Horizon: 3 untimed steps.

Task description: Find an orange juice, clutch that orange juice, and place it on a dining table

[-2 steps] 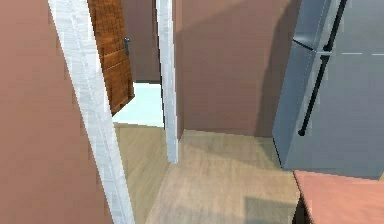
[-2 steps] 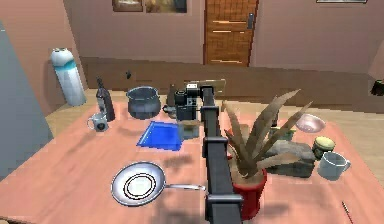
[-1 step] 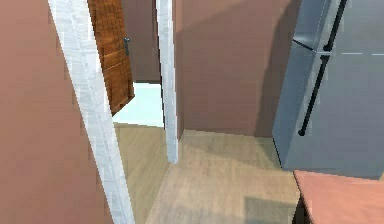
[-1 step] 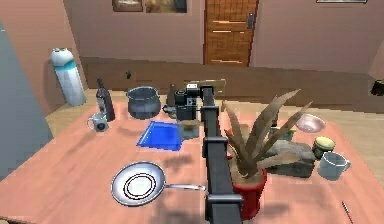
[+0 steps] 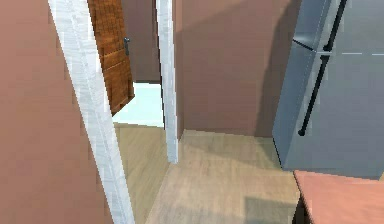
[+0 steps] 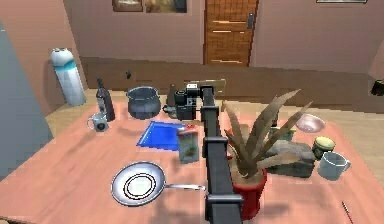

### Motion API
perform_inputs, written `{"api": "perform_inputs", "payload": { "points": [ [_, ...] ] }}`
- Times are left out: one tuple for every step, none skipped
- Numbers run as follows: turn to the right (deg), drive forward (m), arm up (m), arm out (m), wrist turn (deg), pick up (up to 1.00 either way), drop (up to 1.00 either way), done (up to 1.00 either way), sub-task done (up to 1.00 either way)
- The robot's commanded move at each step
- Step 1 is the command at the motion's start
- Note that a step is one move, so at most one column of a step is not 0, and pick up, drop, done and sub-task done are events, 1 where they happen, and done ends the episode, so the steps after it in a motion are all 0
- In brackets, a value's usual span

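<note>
Pinkish wood table (image 6: 70, 165) carries clutter near its far edge, where my gripper (image 6: 180, 100) shows near a pot (image 6: 143, 100); its grip, any load, and which blob is juice, I cannot tell.

Room with brown walls (image 5: 225, 60) and a plank floor (image 5: 220, 180).
White door frame (image 5: 167, 80), one; open door (image 5: 112, 50) of dark wood beside it. Grey fridge (image 5: 335, 90) at the forward view's right. Reddish wooden desk (image 6: 60, 170). Panelled door (image 6: 229, 30) in the far wall beyond the desk, dark skirting (image 6: 330, 85) below, framed picture (image 6: 128, 5) to its left.
</note>
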Motion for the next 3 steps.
{"api": "perform_inputs", "payload": {
  "points": [
    [0.0,0.0,0.1,0.0,0.0,0.0,0.0,0.0,0.0],
    [0.0,0.0,0.0,-0.08,0.0,0.0,0.0,0.0,0.0],
    [0.0,0.0,0.0,0.0,0.0,0.0,0.0,1.0,0.0]
  ]
}}
